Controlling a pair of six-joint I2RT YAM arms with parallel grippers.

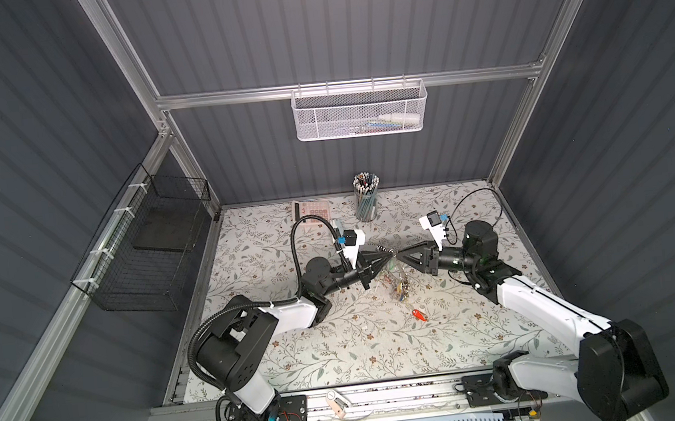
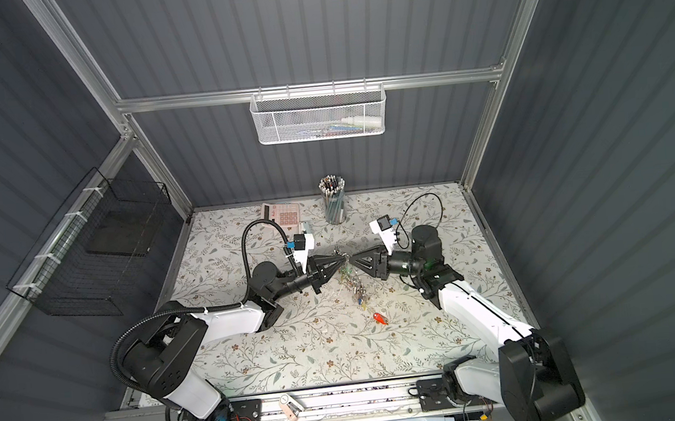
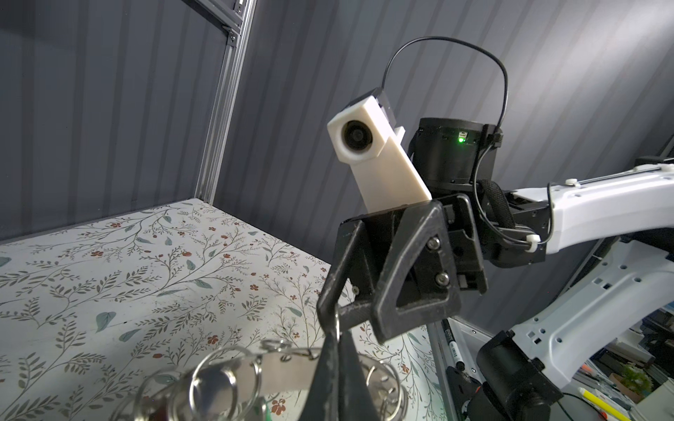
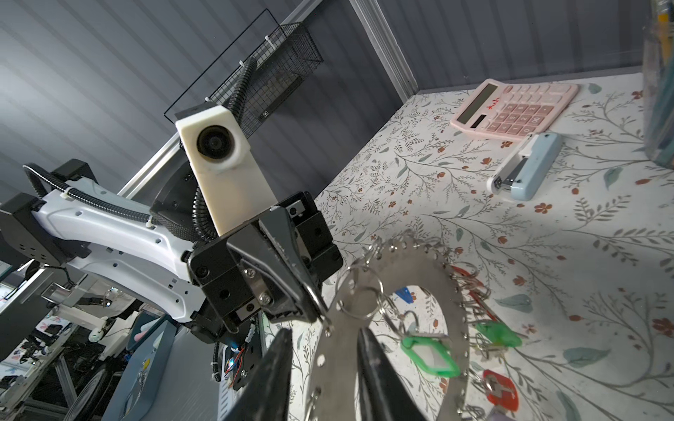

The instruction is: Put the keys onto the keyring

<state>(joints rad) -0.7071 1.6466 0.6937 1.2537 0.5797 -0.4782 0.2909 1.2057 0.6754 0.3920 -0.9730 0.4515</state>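
You have two arms and two grippers: your left gripper (image 4: 321, 313) and right gripper (image 4: 324, 331), tip to tip at mid-table. One keyring (image 4: 412, 262) between them. One loose key (image 1: 419, 315), red-orange tag, flat on the table (image 1: 339, 344), nearer the arm bases and right of the ring, well apart from it.

Your left gripper is clamped tight on the keyring's rim and holds it up off the table. Your right gripper's jaws stand apart, straddling the ring's band, with a gap showing on the outer side.

Keyring look: flat grey metal, big centre hole, small holes and notches all along the rim. Small split rings (image 4: 361, 302) hang off it. The right wrist view shows two green tags (image 4: 430, 355) and one red tag (image 4: 499, 392); full count can't be told.

Containers, left to right:
- One black wire basket (image 1: 143, 253) on the side wall, dark flat slab (image 1: 162, 231) inside.
- One pencil cup (image 1: 366, 200) at the table's back, packed with pencils (image 1: 365, 180).
- One white mesh basket (image 1: 360, 111) on the back rail, white bottle (image 1: 399, 120) lying in it, rest too small to tell.
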